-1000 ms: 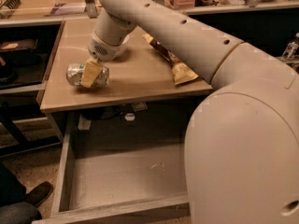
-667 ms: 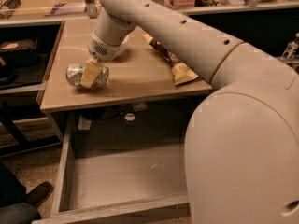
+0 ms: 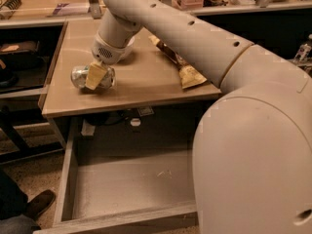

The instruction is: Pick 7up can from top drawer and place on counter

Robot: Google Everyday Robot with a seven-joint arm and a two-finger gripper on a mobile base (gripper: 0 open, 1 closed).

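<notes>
The 7up can, silver with faint green marks, lies on its side on the left part of the beige counter. My gripper reaches down from the arm onto the can and is opening to let go of it; one tan finger crosses the can's front, the other is hidden behind it. The can rests on the counter surface. The top drawer is pulled out below the counter's front edge, and its grey floor is bare.
A chip bag lies on the counter right of the gripper. Dark side shelves stand at the left. My large arm and body cover the drawer's right side. A person's shoe is on the floor at bottom left.
</notes>
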